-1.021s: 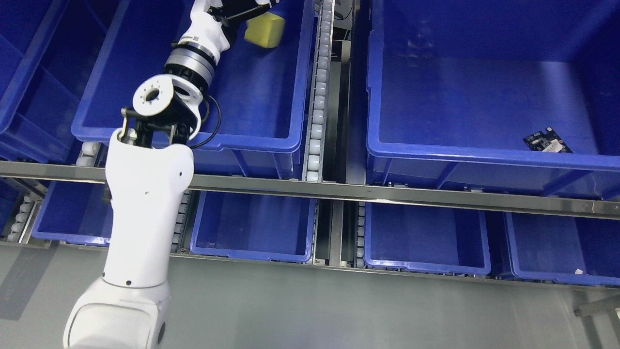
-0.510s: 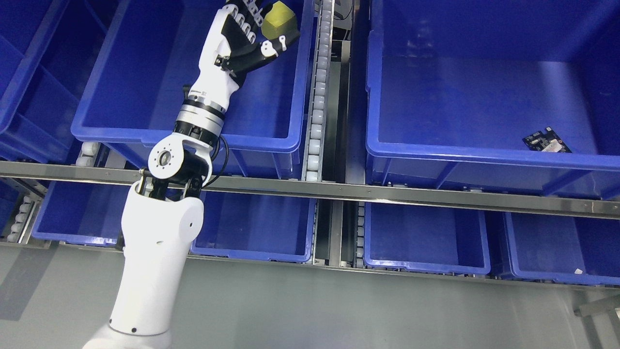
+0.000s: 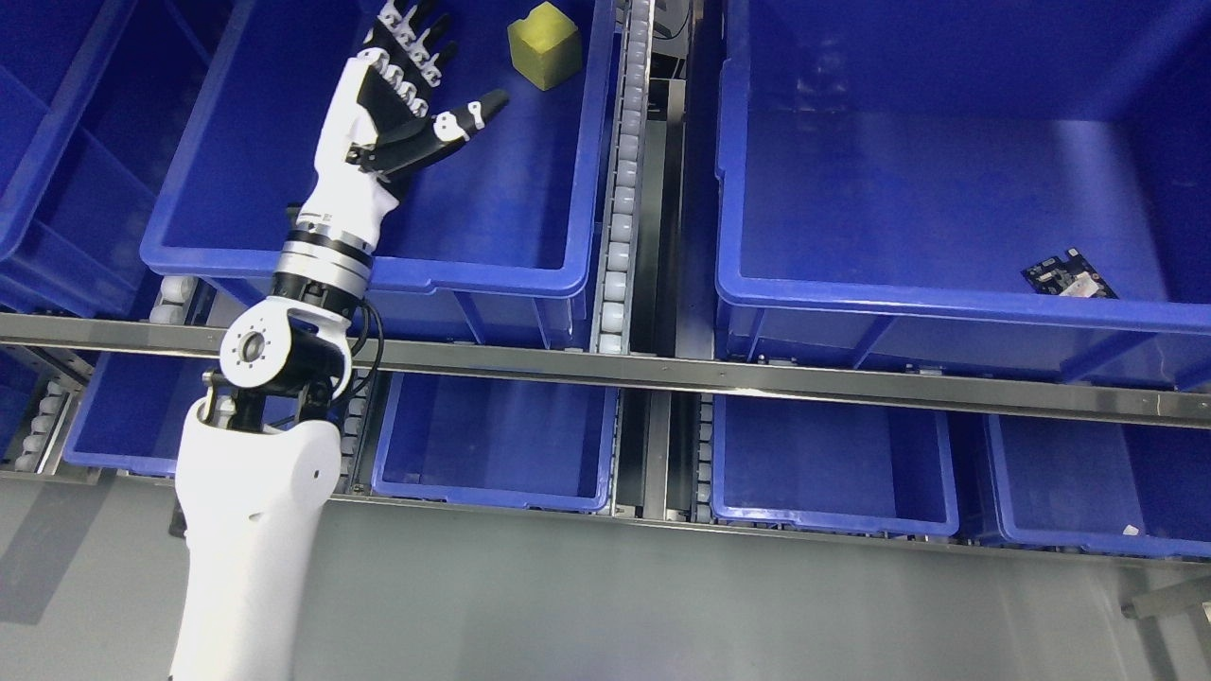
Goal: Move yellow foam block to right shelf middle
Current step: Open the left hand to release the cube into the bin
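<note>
The yellow foam block (image 3: 545,43) lies inside the large blue bin (image 3: 378,270) on the left of the middle shelf, near that bin's far right corner. My left hand (image 3: 416,90) is inside the same bin, to the left of the block and apart from it. Its fingers (image 3: 407,38) are spread and its thumb (image 3: 468,115) sticks out to the right; it holds nothing. The left arm rises from the lower left. The right arm is out of sight.
A second large blue bin (image 3: 946,303) on the right holds a small circuit board (image 3: 1069,274). A roller track (image 3: 620,189) and a gap separate the two bins. A metal rail (image 3: 662,371) runs across the front. Smaller blue bins (image 3: 833,520) sit on the lower shelf.
The left hand moved away from the yellow block and drew back down and to the left. The block now rests free in the left bin.
</note>
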You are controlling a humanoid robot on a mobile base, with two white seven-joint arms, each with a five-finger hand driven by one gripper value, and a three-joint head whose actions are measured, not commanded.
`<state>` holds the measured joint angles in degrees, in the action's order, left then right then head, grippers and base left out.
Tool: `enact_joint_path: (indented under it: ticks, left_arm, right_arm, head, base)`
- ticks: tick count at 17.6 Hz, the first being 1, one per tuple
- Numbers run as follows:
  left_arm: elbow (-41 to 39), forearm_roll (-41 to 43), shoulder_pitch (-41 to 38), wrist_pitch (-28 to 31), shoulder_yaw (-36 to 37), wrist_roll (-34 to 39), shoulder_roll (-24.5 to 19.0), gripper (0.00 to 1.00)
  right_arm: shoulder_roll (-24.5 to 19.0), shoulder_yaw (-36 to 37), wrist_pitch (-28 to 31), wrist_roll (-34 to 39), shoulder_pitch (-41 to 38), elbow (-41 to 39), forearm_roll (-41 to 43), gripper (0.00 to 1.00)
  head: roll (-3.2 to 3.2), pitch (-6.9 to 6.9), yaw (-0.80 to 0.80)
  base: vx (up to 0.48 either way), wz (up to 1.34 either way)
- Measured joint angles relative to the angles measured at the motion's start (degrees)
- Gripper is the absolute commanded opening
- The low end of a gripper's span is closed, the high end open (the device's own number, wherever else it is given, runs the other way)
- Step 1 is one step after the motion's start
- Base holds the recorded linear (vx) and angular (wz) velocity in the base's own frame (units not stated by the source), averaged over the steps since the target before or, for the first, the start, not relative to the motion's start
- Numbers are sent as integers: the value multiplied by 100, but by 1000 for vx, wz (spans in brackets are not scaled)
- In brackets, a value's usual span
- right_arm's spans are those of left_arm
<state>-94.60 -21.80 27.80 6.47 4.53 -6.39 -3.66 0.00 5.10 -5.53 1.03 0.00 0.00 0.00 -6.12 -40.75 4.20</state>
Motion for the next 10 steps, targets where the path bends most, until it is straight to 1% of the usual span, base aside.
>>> enact_joint_path:
  ticks: [5,10]
  left_arm:
    - [-159,0,-98,-38,-177,-1,-96,100]
    - [-255,0,-153,-38,-195,-2,-128,100]
  right_arm:
    - [0,0,0,0,0,0,0,100]
    - [0,0,0,0,0,0,0,100]
  head:
    - [0,0,0]
    - [0,0,0]
  base:
    - [0,0]
    - [0,0]
